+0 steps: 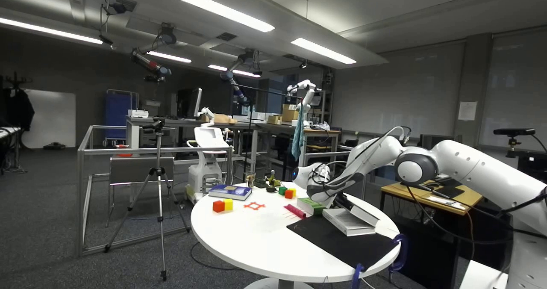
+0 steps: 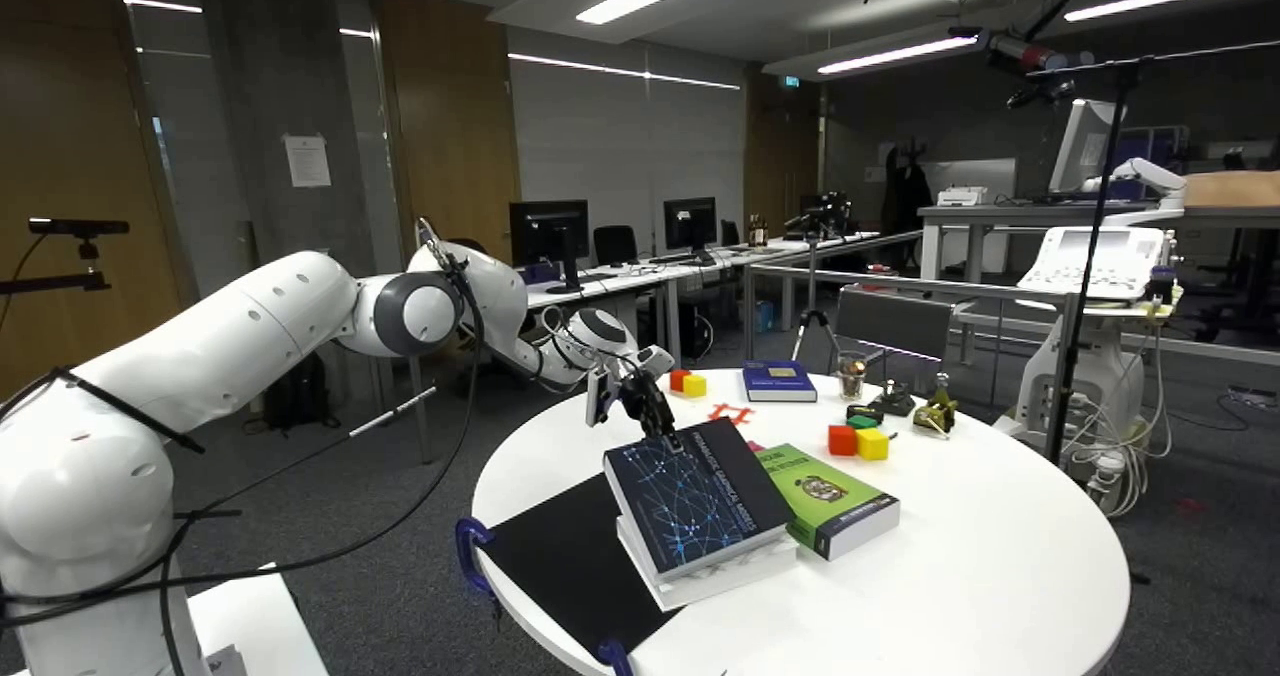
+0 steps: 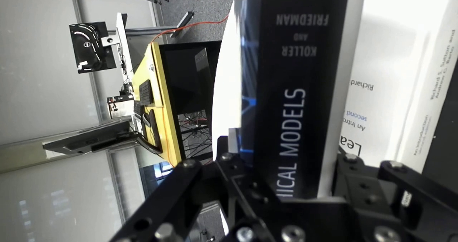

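Long ceiling lamps (image 1: 225,10) glare white in both exterior views, overexposed against a dim grey room. The table (image 2: 960,556) is brightly lit, its white top nearly without texture, while the carpet (image 2: 400,581) below its edges is dark. In the wrist view, the strip along the table's curved edge is burnt out, a glossy monitor back (image 3: 92,47) shows white reflected streaks, the white book (image 3: 386,109) looks washed pale, and the tool (image 3: 284,150) and smaller lettering on the dark book (image 3: 300,70) are soft.

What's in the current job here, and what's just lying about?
In the job, likely:
tool
dark book, gripped by it and tilted
white book, underneath

Just lying about, likely:
green book
blue book
coloured blocks
glass
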You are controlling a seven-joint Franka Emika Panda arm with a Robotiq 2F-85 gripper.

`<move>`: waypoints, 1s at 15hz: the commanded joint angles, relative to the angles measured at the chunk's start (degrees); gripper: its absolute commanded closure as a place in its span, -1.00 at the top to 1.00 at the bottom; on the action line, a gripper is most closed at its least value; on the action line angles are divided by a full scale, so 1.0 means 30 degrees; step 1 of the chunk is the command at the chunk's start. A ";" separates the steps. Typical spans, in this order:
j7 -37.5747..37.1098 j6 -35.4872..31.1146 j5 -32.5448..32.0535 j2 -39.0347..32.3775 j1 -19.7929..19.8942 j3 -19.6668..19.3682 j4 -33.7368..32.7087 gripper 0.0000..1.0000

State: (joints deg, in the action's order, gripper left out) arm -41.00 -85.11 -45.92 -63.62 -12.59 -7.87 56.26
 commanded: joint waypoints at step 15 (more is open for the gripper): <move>0.0823 0.0090 0.0059 0.1250 0.0075 -0.0680 0.0000 1.00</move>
State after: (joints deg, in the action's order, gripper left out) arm -41.01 -85.24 -45.94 -63.49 -12.59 -9.19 55.18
